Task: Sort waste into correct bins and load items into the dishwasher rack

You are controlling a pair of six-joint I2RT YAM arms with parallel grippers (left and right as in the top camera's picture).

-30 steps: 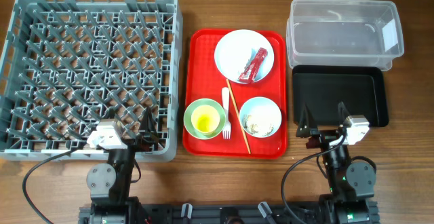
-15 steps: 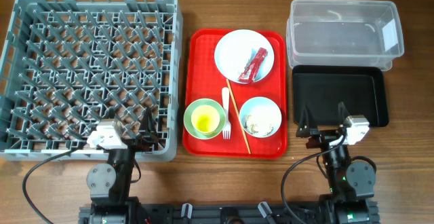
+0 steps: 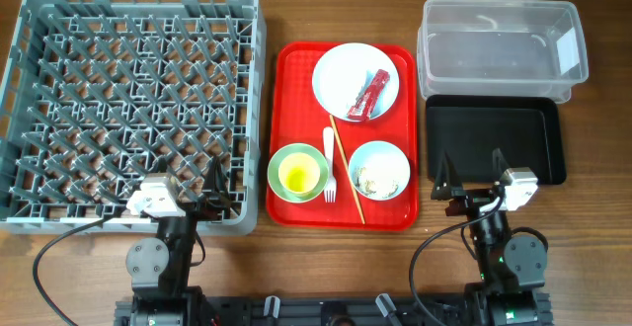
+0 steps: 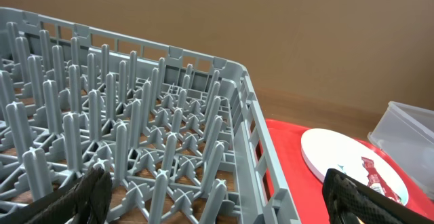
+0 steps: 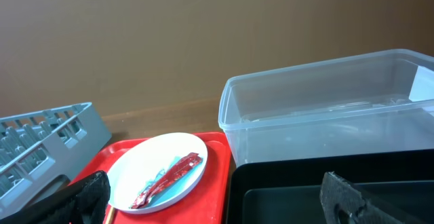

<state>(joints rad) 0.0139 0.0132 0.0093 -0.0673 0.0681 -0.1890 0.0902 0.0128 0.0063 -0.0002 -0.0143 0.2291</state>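
Note:
A red wrapper (image 3: 368,95) lies on the white plate (image 3: 346,69) at the back of the red serving tray (image 3: 291,69). The green bowl (image 3: 281,158) holds the yellow cup (image 3: 299,176). The blue bowl (image 3: 390,158) holds food crumbs (image 3: 373,178). A white fork (image 3: 329,166) and a wooden stick (image 3: 345,168) lie between the bowls. The grey rack (image 3: 133,109) is at left. The clear tub (image 3: 499,47) and black tray (image 3: 494,138) are at right. My left gripper (image 3: 193,190) is open over the rack's near right corner. My right gripper (image 3: 472,173) is open over the black tray's near edge. The white scrap is not visible.
The left wrist view shows rack pegs (image 4: 122,142) and the plate (image 4: 339,156). The right wrist view shows the wrapper (image 5: 166,178) on the plate (image 5: 135,170), the tub (image 5: 325,108) and the black tray (image 5: 305,183). Bare wooden table (image 3: 316,257) lies in front.

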